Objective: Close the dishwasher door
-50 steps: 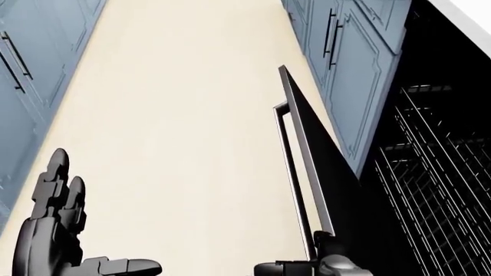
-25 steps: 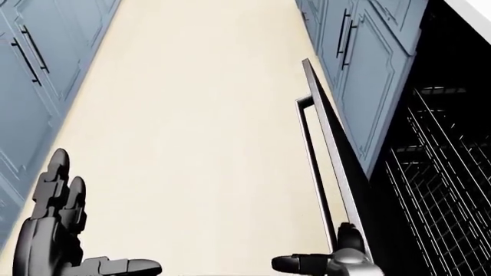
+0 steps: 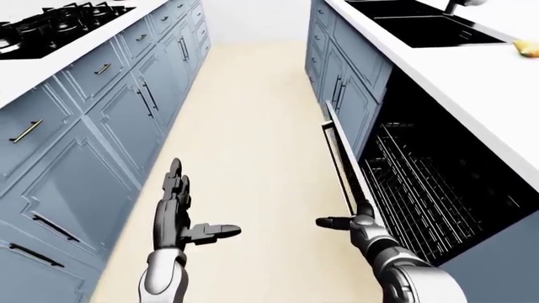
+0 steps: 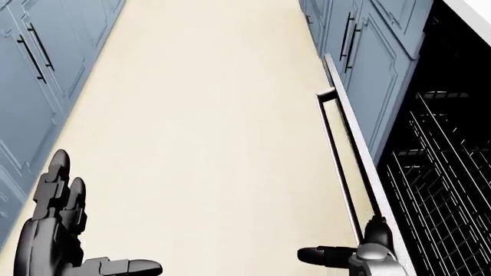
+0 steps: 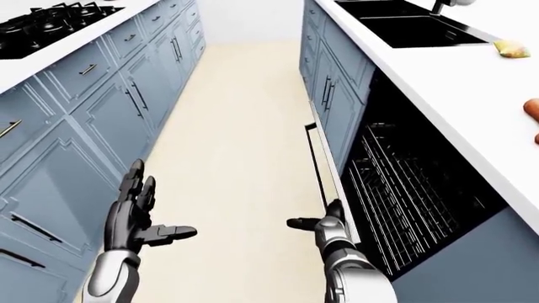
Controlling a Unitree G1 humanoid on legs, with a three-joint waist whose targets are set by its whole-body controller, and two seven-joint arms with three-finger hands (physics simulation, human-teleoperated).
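The dishwasher door [image 3: 344, 165] stands partly open, a thin dark panel with a long bar handle [image 4: 338, 155] on its outer face. Behind it the dark dishwasher cavity with wire racks [image 3: 421, 183] shows on the right. My right hand [image 3: 347, 222] is open, its fingers flat against the door's outer face near the bottom of the view. My left hand [image 3: 181, 211] hangs open over the floor at the left, fingers spread, touching nothing.
Blue cabinets [image 3: 101, 120] line the left side under a counter with a black gas hob [image 3: 50, 28]. More blue cabinets [image 3: 341, 76] and a white counter with a black sink [image 3: 421, 22] run along the right. Cream floor [image 3: 244, 126] lies between.
The door has swung rightward toward the cavity, from a clear tilt to a smaller one. My right hand followed it to the right. The left hand stayed put.
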